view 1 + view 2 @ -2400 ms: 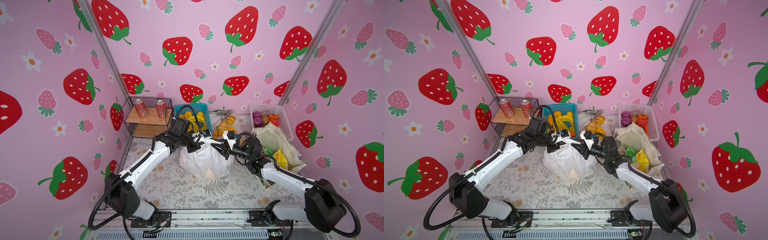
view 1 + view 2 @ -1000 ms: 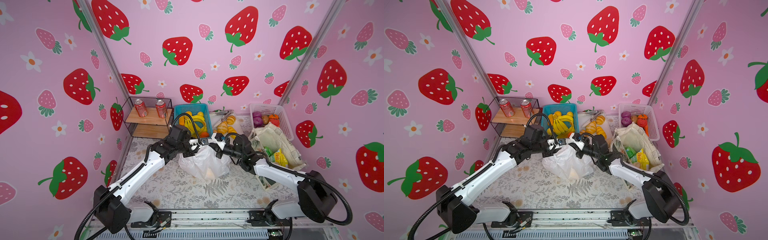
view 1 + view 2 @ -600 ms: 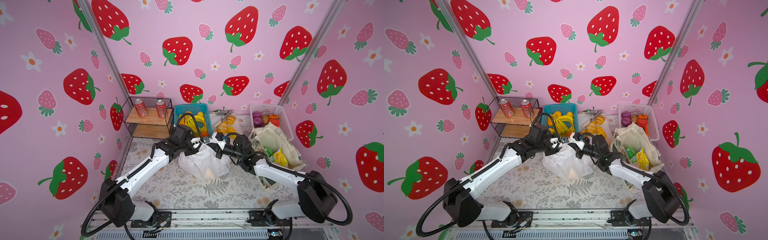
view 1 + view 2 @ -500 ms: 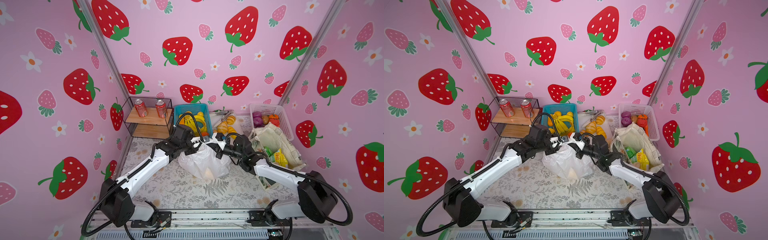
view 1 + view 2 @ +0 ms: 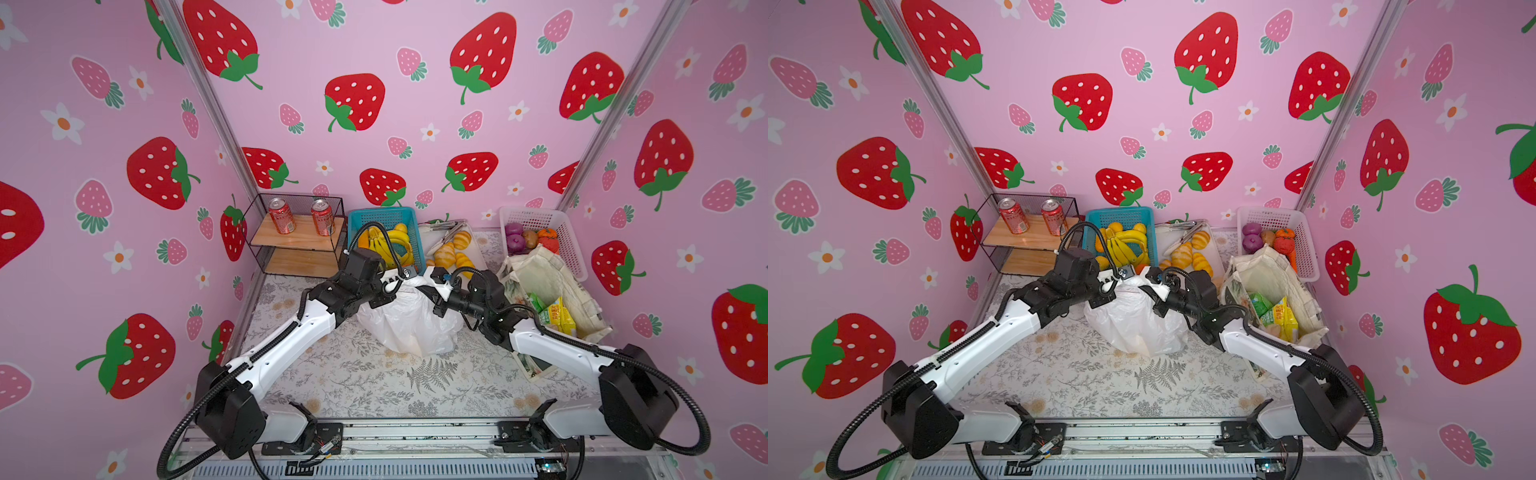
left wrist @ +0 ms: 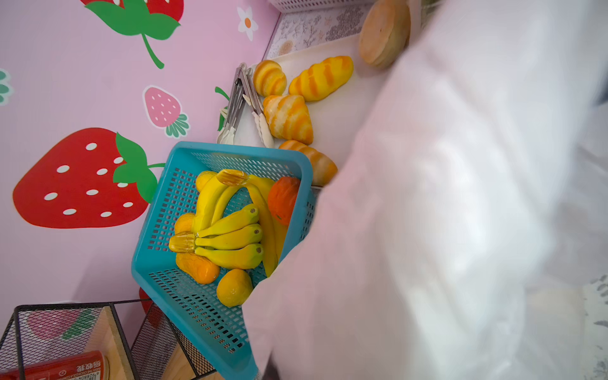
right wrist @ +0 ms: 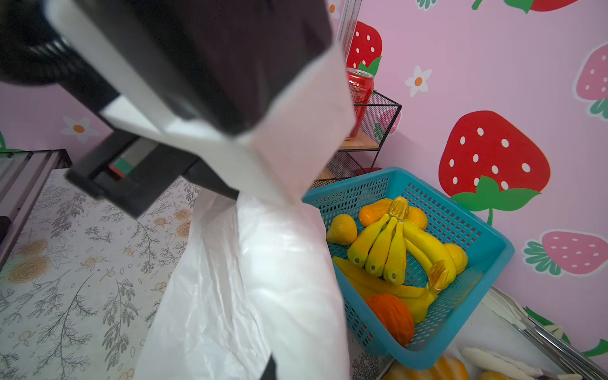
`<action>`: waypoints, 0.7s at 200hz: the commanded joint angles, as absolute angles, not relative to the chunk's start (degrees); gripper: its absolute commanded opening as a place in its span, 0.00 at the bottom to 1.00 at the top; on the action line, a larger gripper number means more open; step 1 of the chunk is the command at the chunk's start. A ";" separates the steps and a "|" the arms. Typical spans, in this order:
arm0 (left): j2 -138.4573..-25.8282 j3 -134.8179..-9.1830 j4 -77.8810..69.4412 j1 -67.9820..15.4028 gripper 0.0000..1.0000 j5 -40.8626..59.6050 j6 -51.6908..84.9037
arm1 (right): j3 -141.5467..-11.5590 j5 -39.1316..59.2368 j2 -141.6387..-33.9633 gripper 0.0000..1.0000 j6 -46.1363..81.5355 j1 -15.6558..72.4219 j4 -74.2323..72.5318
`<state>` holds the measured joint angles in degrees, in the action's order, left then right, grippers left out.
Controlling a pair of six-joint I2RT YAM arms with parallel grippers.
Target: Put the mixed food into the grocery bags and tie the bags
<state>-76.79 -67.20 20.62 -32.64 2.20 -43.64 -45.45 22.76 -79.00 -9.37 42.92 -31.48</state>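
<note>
Well, far to the left of the white plastic bag (image 5: 409, 322) and behind it, a wire shelf (image 5: 253, 232) carried two red cans (image 5: 282, 220). My left pincer (image 5: 392, 287) was at the upper left corner of the bag, with its jaws pressed together on the thin plastic. In my left wrist view this plastic (image 6: 444, 214) was blurred and covered nearly all the space near my fingers.

The bag itself stood on the flowered table cloth (image 5: 374, 374), round and full at the bottom, and its top was pulled up between my two pincers. Just behind the bag stood a blue basket (image 5: 376, 214) with bananas (image 5: 395, 245) and orange fruits. Behind the bag's right side was a white tray (image 5: 478, 253) with golden rolls (image 5: 446, 251).

My right pincer (image 5: 430, 291) was at the upper right corner of the bag, also closed and gripping the plastic there.

Near the bag on its right, the canvas tote (image 5: 552, 278) was open, with a green packet (image 5: 537, 301) and a yellow packet (image 5: 559, 316) inside. Further right of the bag and behind it, a white basket (image 5: 571, 249) held purple onions (image 5: 515, 237) and other vegetables.
</note>
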 commanded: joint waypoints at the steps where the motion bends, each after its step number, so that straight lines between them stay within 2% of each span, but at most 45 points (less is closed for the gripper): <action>1: -73.95 -68.62 21.47 -32.19 0.00 4.84 -40.00 | -44.82 19.84 -77.39 0.00 -11.96 43.37 -29.21; 58: -72.25 -69.86 25.57 -32.31 0.00 13.27 -28.81 | -44.69 8.22 -77.80 0.00 -10.61 46.35 -29.75; 107: -71.50 -70.27 26.77 -32.64 0.00 14.42 -12.93 | -44.32 -0.63 -79.36 0.00 -6.51 49.78 -32.94; 140: -71.06 -69.54 24.62 -33.74 0.00 12.92 -0.74 | -43.27 -2.77 -79.71 0.00 -1.53 51.25 -35.73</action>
